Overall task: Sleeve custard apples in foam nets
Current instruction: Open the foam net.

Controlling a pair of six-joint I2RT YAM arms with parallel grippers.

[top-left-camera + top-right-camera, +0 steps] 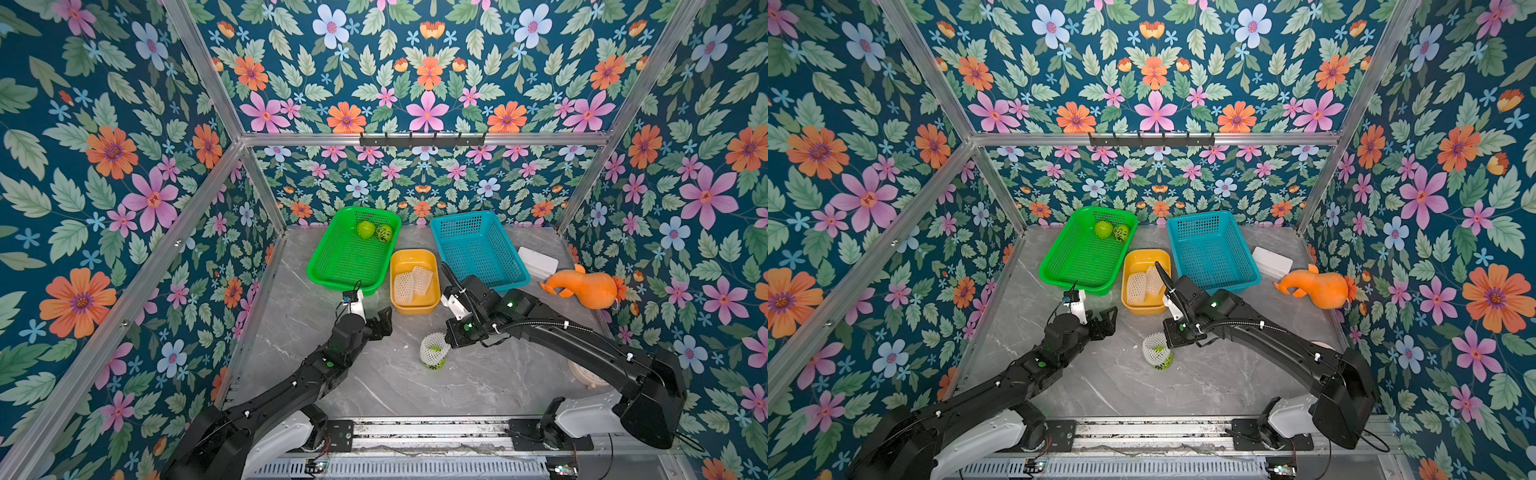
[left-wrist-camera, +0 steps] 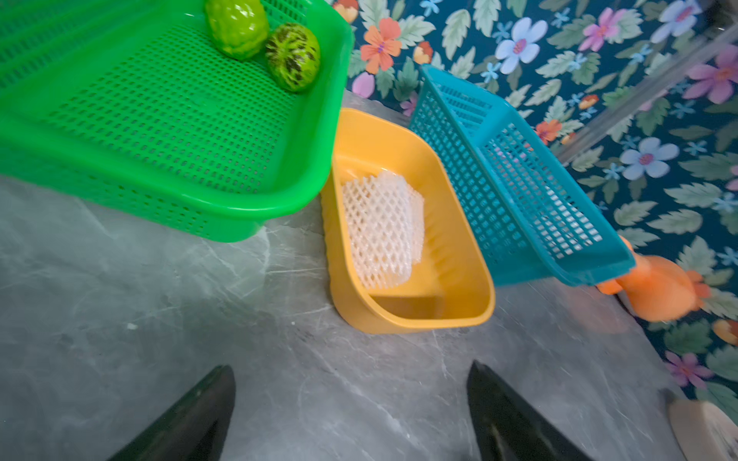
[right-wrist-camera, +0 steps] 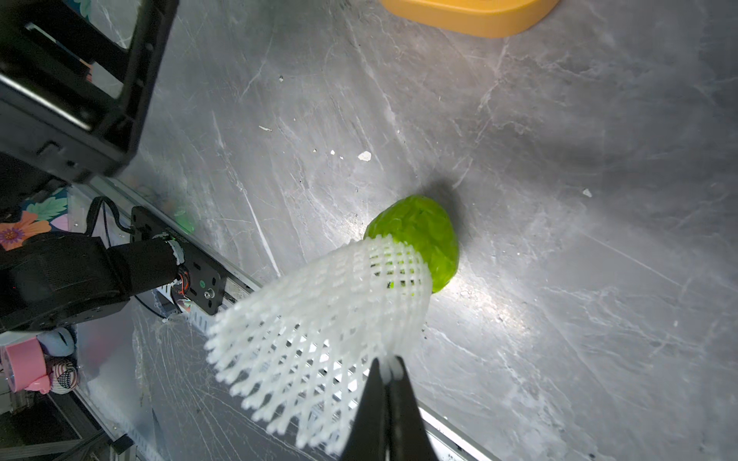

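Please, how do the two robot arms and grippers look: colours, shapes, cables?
Both the left arm and the right arm are black jointed links with a white housing at the base and small green lights. A black ribbed cable runs along the right arm. The left gripper and right gripper have black tapering fingers.

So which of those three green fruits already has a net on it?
None yet: over the fruit lying alone on the table hangs a white net, pinched by the right hand. The other two sit bare in the green basket.
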